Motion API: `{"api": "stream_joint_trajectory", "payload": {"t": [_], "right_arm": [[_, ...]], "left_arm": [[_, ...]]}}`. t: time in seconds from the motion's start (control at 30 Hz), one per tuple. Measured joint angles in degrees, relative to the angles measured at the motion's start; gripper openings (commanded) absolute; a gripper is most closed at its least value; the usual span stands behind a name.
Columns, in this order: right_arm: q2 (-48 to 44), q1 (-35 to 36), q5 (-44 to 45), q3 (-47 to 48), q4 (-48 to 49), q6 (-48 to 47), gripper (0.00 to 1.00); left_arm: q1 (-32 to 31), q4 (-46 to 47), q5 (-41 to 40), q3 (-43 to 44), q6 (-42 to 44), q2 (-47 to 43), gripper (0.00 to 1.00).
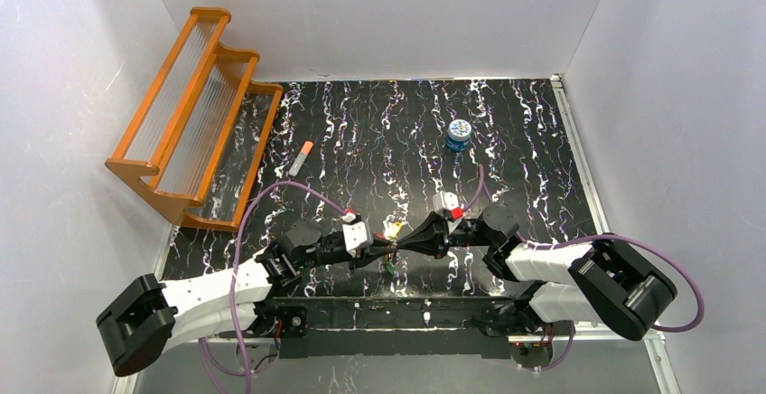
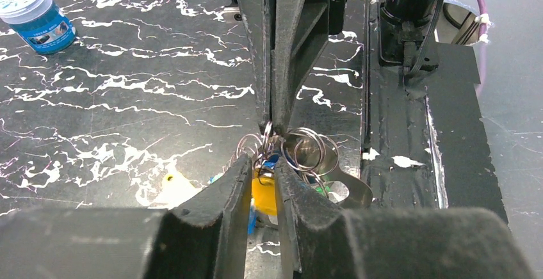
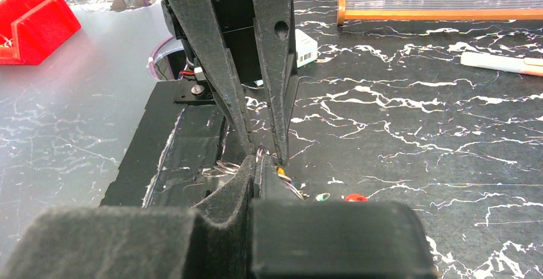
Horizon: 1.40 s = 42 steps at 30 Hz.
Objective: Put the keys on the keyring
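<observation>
The keys hang bunched on several thin metal rings [image 2: 306,148] between both grippers near the table's front. A yellow key head [image 2: 264,192] fills the narrow gap of my left gripper [image 2: 264,165], which is part open. My right gripper [image 3: 258,160] faces it tip to tip, shut on one wire ring [image 2: 267,129]. In the top view the left gripper [image 1: 383,248] and right gripper [image 1: 404,244] meet over the bunch, with a green key [image 1: 387,267] below. Red [image 3: 355,198] and green [image 3: 322,196] heads lie beside the right fingers. A pale metal loop [image 2: 356,189], seemingly the keyring, lies behind the bunch.
A blue tin [image 1: 459,134] stands at the far middle right, and an orange-tipped white tube [image 1: 301,157] lies at the far left. An orange wooden rack [image 1: 194,114] leans at the back left. A red bin [image 3: 35,16] sits off the table.
</observation>
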Motion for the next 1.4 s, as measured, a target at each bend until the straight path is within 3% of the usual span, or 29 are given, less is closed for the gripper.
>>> {"api": "stream_joint_trajectory", "payload": {"t": [0.3,0.43,0.53,0.77,0.9,1.1,1.4], "right_arm": [[0.00,0.00,-0.04,0.02,-0.07,-0.02,0.01],[0.00,0.00,-0.04,0.02,-0.07,-0.04,0.01],[0.00,-0.04,-0.15,0.04,-0.11,-0.07,0.01],[-1.51,-0.09,0.22,0.09,-2.29,-1.81,0.44],[-6.34,-0.09,1.79,0.11,-8.74,-5.11,0.56],[-13.94,-0.02,5.60,0.94,-20.68,-11.76,0.58],[-13.53,0.00,8.33,4.98,-30.99,-14.88,0.50]], "left_arm": [[0.00,1.53,0.09,0.28,-0.59,0.17,0.20],[0.00,1.88,0.22,0.42,-0.70,0.87,0.00],[0.00,2.01,0.63,0.44,-0.79,1.27,0.00],[0.00,1.29,-0.24,0.63,-0.70,1.44,0.00],[-0.02,-2.97,-1.60,2.27,0.48,0.94,0.00],[-0.07,-13.94,-3.34,9.07,3.89,2.43,0.00],[-1.57,-25.59,-7.41,19.71,7.08,10.12,0.00]]}}
